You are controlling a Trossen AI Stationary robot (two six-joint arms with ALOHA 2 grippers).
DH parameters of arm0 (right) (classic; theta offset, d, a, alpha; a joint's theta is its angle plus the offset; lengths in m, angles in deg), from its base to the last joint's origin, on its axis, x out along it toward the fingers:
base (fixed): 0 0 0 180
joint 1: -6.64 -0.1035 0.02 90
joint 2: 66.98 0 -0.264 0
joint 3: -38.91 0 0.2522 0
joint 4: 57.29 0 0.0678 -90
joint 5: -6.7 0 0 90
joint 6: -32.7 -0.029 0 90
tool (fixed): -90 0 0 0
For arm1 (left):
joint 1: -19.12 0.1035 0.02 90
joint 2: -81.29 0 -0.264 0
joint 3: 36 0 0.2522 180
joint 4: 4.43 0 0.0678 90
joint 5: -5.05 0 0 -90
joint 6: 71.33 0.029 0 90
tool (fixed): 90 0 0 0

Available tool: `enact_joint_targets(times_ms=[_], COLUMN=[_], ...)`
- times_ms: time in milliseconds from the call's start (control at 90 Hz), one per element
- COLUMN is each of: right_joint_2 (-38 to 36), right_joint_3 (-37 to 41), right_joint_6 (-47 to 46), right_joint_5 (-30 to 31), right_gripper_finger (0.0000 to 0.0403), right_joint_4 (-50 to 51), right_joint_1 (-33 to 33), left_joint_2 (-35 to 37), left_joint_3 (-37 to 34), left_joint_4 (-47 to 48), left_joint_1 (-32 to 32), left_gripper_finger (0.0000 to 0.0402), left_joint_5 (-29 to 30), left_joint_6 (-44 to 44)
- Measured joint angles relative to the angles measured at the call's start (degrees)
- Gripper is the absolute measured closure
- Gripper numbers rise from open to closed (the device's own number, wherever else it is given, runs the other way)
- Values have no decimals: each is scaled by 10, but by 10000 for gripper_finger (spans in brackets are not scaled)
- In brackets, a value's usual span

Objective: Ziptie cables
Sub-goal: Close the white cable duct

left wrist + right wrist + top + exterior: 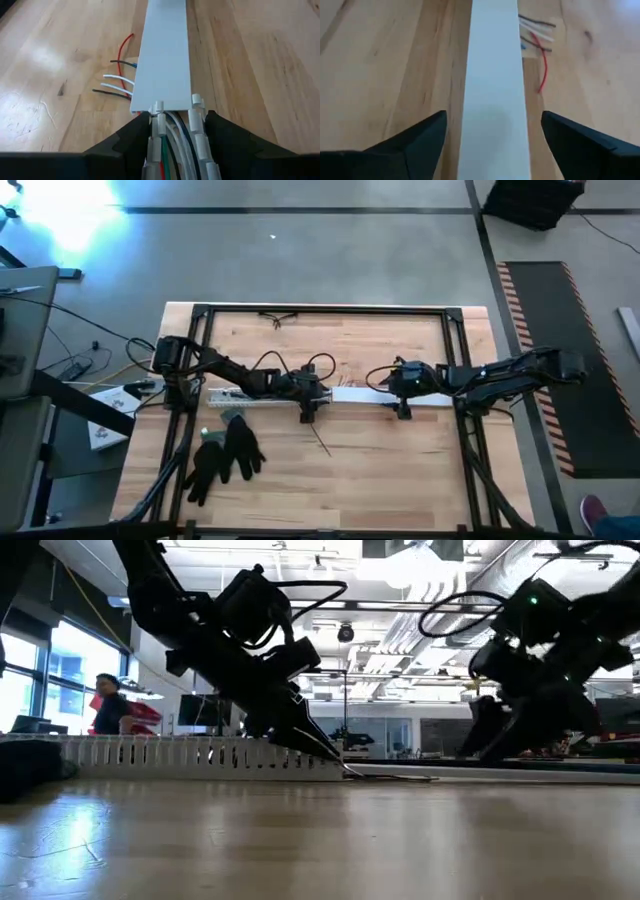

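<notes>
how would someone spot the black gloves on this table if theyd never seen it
Start at the long white slotted channel lying across the middle of the wooden table. Beside the channel's end under the left arm lie the black gloves, limp with fingers splayed: the only soft, flat dark thing, unlike the rigid arms.
</notes>
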Motion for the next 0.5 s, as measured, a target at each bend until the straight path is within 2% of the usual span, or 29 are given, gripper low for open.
enact_joint_targets(times_ms=[278, 378, 500], right_joint_2=[66, 96, 116], right_joint_3=[29, 28, 26], right_joint_6=[-8, -10, -19], right_joint_5=[1, -3, -7], right_gripper_finger=[100, 129, 186], right_joint_4=[-82, -105, -112], right_joint_1=[0, 0, 0], left_joint_2=[0, 0, 4], left_joint_3=[0, 0, -1], left_joint_4=[-1, -3, -13], left_joint_1=[0, 0, 0], left_gripper_finger=[235, 235, 235], left_joint_5=[0, 0, 0], left_joint_6=[0, 0, 0])
